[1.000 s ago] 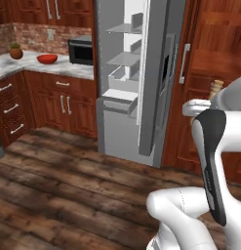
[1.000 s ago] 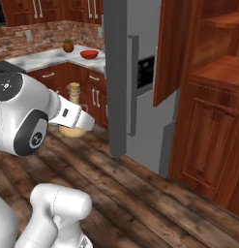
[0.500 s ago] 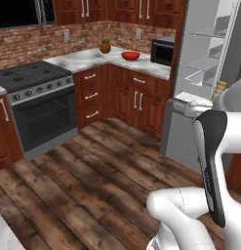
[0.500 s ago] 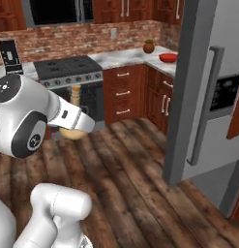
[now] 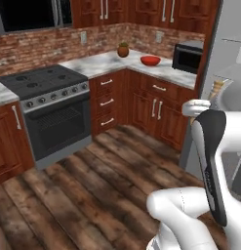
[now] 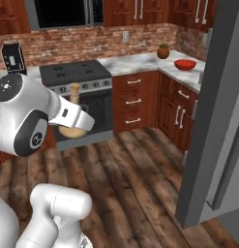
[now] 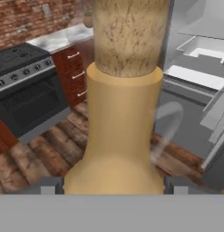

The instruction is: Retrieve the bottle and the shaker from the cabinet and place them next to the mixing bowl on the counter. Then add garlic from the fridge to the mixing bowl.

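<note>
Hand view: gripper (image 7: 113,185) jaws clamped on bottle (image 7: 118,136) at its bulbous base, neck pointing up. Mixing bowl (image 5: 150,60) on counter (image 5: 100,63), right of brown plant pot (image 5: 123,49).

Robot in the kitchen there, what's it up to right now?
The arm is carrying the tan bottle, gripped around its round base in the pincer. In the right base view the bottle rides close to the arm's body, over the wooden floor in front of the stove. The red mixing bowl waits on the marble counter in the corner beside a potted plant. The fridge stands open to the right.
</note>
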### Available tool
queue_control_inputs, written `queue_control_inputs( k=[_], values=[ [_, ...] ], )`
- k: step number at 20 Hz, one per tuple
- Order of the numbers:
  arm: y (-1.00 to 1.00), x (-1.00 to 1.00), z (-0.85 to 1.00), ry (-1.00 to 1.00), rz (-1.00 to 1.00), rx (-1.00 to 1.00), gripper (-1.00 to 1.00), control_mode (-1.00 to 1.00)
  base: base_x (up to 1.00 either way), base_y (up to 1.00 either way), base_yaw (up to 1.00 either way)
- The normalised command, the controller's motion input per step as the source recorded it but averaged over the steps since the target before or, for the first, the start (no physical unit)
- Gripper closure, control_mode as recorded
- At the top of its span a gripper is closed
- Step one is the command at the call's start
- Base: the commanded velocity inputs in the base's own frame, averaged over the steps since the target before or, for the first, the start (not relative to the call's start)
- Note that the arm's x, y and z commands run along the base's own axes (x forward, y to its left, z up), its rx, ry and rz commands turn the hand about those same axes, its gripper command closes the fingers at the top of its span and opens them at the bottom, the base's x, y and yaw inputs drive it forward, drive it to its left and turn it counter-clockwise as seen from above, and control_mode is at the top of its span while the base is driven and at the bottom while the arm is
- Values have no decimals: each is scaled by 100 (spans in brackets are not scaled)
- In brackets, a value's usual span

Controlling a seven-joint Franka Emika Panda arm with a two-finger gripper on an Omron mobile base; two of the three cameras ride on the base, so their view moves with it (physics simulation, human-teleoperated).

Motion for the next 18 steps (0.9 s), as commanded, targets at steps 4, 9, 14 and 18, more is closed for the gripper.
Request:
queue_control_inputs(
  k=[4, 9, 14, 18],
  values=[
    [0, 0, 0, 0, 0, 0, 100, 100, 100, 2, -8],
    [0, 0, 0, 0, 0, 0, 100, 100, 100, 19, -14],
    [0, 0, 0, 0, 0, 0, 100, 100, 100, 7, -16],
    [0, 0, 0, 0, 0, 0, 100, 100, 100, 17, -25]
  ],
)
